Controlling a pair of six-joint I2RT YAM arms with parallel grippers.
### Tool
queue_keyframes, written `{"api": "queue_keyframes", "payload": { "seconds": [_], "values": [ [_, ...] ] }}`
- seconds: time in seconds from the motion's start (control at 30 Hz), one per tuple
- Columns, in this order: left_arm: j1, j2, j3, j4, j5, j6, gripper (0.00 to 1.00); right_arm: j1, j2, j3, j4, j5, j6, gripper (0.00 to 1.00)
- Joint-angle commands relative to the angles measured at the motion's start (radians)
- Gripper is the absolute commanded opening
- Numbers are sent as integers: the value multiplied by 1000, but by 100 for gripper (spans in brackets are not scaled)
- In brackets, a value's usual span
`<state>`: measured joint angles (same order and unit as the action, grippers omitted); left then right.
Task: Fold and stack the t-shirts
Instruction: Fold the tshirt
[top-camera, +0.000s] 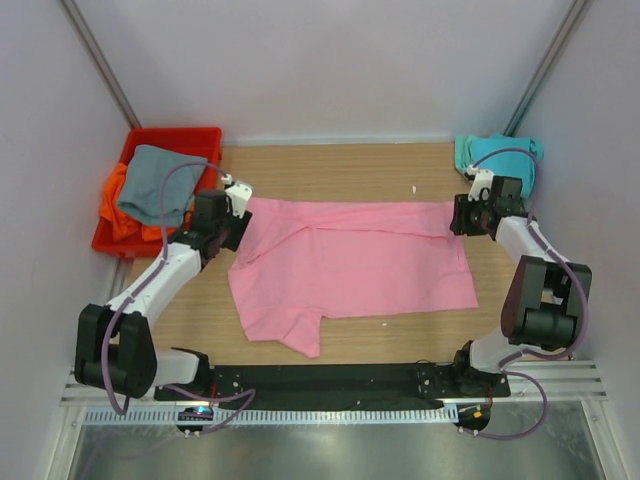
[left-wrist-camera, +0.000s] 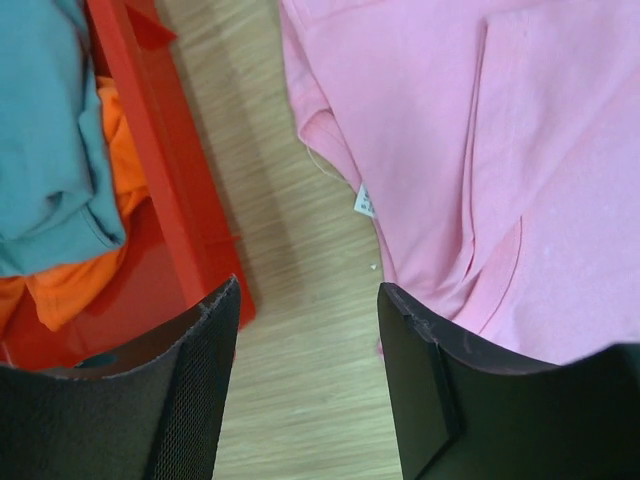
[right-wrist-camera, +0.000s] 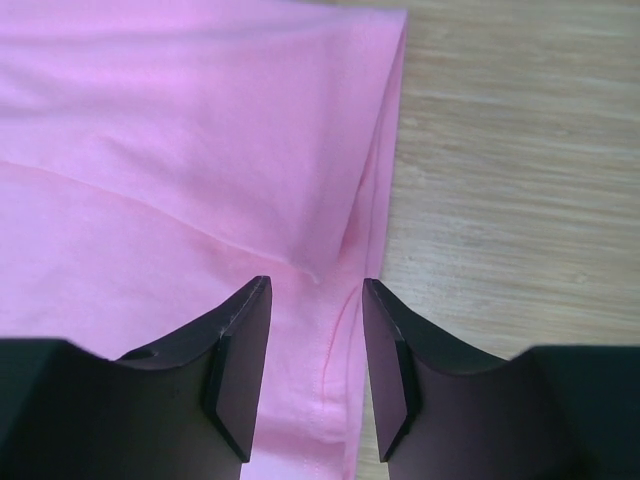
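Jaws stand apart on both sides: I see the left gripper (left-wrist-camera: 305, 290) over wood between the red bin (left-wrist-camera: 170, 170) and the pink t-shirt (top-camera: 350, 265), the right gripper (right-wrist-camera: 315, 285) above that shirt's opposite edge. The shirt lies spread across the table (top-camera: 340, 165) between my arms. The grey t-shirt (top-camera: 150, 185) and orange t-shirt (top-camera: 112, 208) sit in the bin, the teal t-shirt (top-camera: 490, 152) at the far right corner.

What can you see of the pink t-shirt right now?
The pink t-shirt is soft plain cloth, spread mostly flat but creased on the wooden table, one sleeve pointing toward the arm bases. A small white tag shows at one edge. The left gripper and right gripper stand open at its far corners, neither clamping it.
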<state>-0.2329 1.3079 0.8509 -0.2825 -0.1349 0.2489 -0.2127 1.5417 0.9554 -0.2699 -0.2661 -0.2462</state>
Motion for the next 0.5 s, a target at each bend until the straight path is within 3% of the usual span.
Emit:
{"api": "queue_keyframes", "payload": {
  "seconds": [0.0,0.2,0.47],
  "values": [
    [6,19,68,29,10,-13,59,-4,1,89,17,-77,48,48],
    [7,192,218,-30,69,-59,57,-2,191,218,15,-166,122,46],
    [6,398,450,-219,386,-33,57,-2,365,333,8,-216,127,44]
  ]
}}
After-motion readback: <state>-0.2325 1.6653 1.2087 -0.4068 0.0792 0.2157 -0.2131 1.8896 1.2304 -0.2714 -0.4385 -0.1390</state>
